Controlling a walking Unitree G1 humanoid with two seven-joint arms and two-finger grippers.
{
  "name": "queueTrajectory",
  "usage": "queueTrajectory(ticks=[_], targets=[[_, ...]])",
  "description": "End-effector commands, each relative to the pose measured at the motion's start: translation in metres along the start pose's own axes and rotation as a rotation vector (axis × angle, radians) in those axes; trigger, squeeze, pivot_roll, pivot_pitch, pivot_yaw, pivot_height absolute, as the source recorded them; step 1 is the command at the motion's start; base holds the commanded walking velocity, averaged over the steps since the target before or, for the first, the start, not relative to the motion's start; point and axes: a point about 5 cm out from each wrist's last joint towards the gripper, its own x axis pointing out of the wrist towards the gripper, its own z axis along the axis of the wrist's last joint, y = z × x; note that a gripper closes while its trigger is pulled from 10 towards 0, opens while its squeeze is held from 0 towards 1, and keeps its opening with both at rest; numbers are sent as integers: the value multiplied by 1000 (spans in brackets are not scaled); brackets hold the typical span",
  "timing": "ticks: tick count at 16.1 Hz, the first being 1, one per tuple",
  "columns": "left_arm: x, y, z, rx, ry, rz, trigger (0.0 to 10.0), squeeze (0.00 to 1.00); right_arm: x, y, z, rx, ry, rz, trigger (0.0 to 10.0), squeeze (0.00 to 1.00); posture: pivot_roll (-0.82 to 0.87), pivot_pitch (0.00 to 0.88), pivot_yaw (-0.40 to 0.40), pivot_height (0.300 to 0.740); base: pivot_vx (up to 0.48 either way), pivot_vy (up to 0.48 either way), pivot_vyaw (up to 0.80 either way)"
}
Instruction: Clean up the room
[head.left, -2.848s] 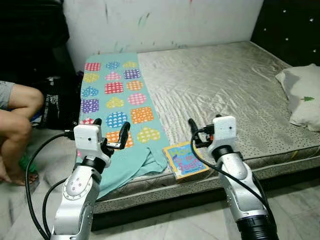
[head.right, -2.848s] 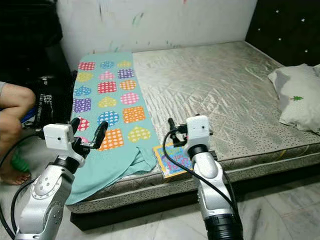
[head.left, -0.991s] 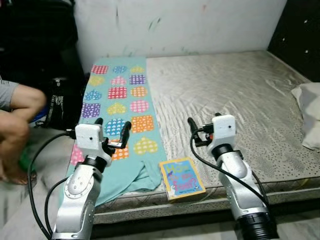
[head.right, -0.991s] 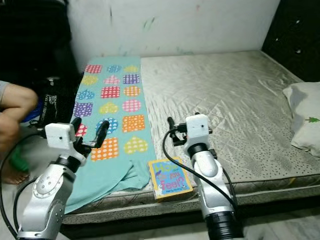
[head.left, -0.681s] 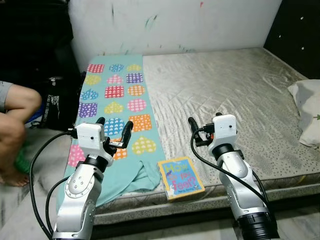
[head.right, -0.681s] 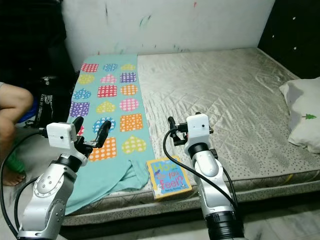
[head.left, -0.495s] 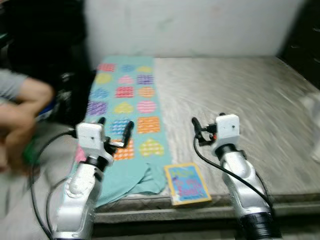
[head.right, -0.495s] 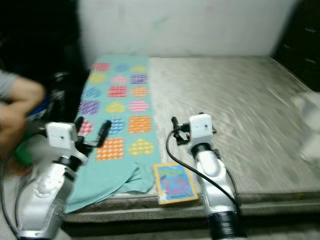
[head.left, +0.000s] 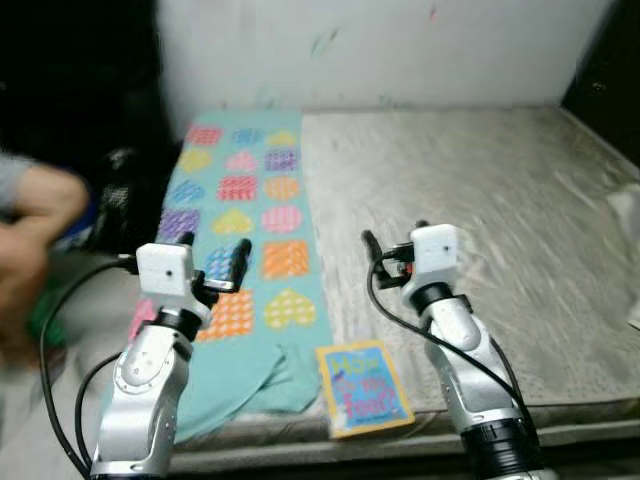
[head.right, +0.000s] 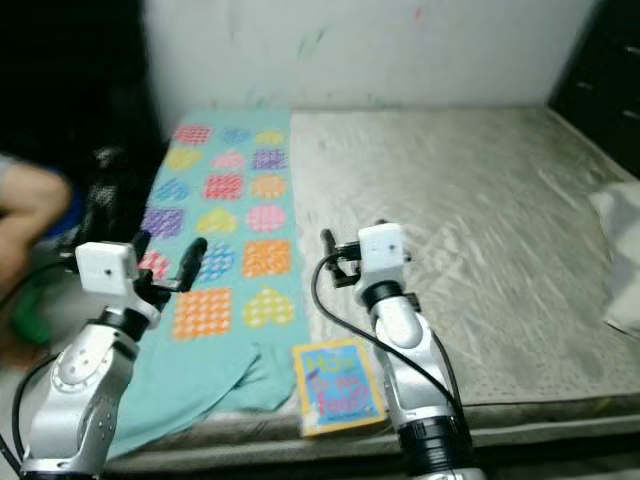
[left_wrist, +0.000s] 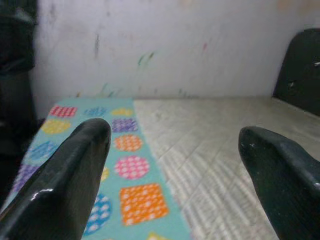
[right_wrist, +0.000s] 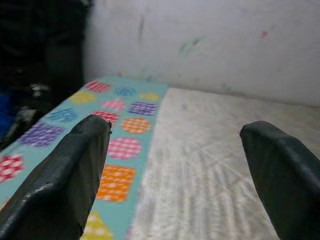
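The small blue picture book with a yellow border (head.left: 365, 387) lies flat at the near edge of the grey quilted mattress (head.left: 480, 190), below and slightly left of the right gripper (head.left: 390, 246), long axis running away from the robot. Right arm nearer. Both the right and left gripper (head.left: 212, 252) are spread, holding nothing.

Both arms are hovering raised, holding nothing.
The left gripper (head.left: 213, 252) and right gripper (right_wrist: 175, 175) are pointing forward at about equal height, silver forearms bent upward (cables looping from each wrist), jaws standing wide apart on both.
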Motion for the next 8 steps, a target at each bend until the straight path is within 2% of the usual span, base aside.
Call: queueTrajectory(ticks=[1, 4, 8], targets=[[2, -5, -1, -1, 15, -8, 10000, 0, -2, -12, 0, -11, -2, -33, 10000, 0, -11, 0, -4, 740, 0, 0, 0], [3, -4, -2, 3, 21, 8, 10000, 0, -2, -12, 1, -15, -2, -30, 10000, 0, -9, 0, -6, 740, 0, 0, 0], [3, -5, -2, 6, 20, 9, 10000, 0, -2, -11, 2, -26, -7, -22, 10000, 0, -10, 0, -10, 740, 0, 0, 727]])
